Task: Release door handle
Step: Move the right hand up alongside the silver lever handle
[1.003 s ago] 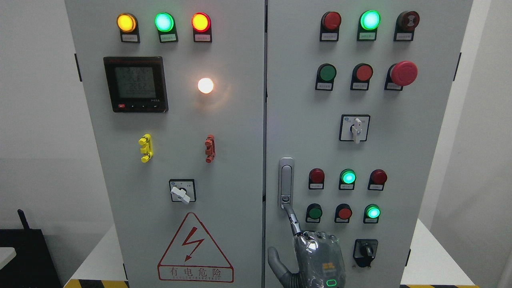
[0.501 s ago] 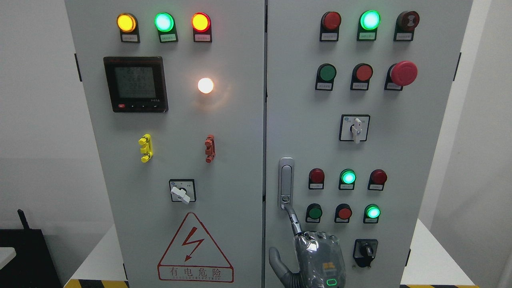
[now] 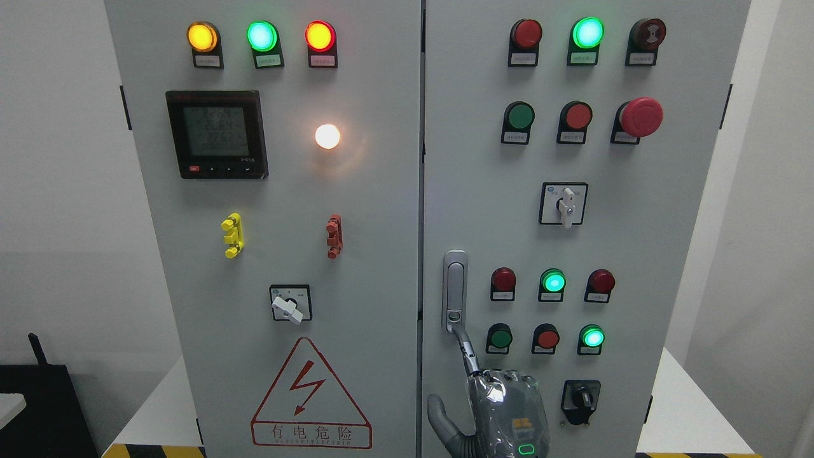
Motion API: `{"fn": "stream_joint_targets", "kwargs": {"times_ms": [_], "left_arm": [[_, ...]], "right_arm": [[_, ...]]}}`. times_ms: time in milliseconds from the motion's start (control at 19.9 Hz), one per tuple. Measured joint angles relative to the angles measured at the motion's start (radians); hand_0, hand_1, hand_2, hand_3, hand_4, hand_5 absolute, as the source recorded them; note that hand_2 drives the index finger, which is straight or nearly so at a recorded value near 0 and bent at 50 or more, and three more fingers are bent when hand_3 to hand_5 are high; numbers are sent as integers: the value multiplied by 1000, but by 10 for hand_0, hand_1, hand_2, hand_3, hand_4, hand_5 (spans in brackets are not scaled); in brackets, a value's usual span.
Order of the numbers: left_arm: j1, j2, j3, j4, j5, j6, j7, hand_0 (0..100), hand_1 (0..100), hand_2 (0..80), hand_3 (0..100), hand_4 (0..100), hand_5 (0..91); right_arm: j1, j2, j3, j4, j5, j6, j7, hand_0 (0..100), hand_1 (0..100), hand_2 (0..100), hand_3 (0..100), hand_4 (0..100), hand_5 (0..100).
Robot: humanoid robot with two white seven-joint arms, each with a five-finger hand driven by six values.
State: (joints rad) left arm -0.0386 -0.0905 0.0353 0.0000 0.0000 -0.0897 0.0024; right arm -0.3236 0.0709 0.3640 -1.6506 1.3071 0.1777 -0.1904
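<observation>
The grey cabinet's right door [image 3: 483, 191] carries a silver upright door handle [image 3: 455, 289] near its left edge. My right hand [image 3: 502, 407] comes up from the bottom edge just below it, with its back toward the camera. Its index finger [image 3: 467, 353] is stretched up and its tip touches the handle's lower end by the lock. The thumb [image 3: 439, 413] sticks out to the left. The hand grasps nothing. The other fingers are hidden behind the hand. The doors look shut. My left hand is out of view.
Around the hand are round push buttons [image 3: 548, 338], lit green lamps [image 3: 553, 281] and a black rotary switch [image 3: 580, 399]. The left door [image 3: 286, 191] has a meter [image 3: 216, 133], a white switch [image 3: 289, 304] and a red hazard triangle [image 3: 310, 397]. White floor shows at both lower sides.
</observation>
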Motion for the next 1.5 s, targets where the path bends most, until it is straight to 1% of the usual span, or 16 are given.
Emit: {"fn": "stream_joint_targets", "kwargs": {"times_ms": [902,1504], "left_arm": [[0,0,0,0,0,0,0,120,389,0,0,0,0],[0,0,0,0,0,0,0,120,389,0,0,0,0]], "right_arm": [[-8,-1,1,1,-5,0,14,409,409,0,1000,1000,1000],[-12,-3,2,1,-8,-7,-27,419,410,3,1000,1000,1000]]}}
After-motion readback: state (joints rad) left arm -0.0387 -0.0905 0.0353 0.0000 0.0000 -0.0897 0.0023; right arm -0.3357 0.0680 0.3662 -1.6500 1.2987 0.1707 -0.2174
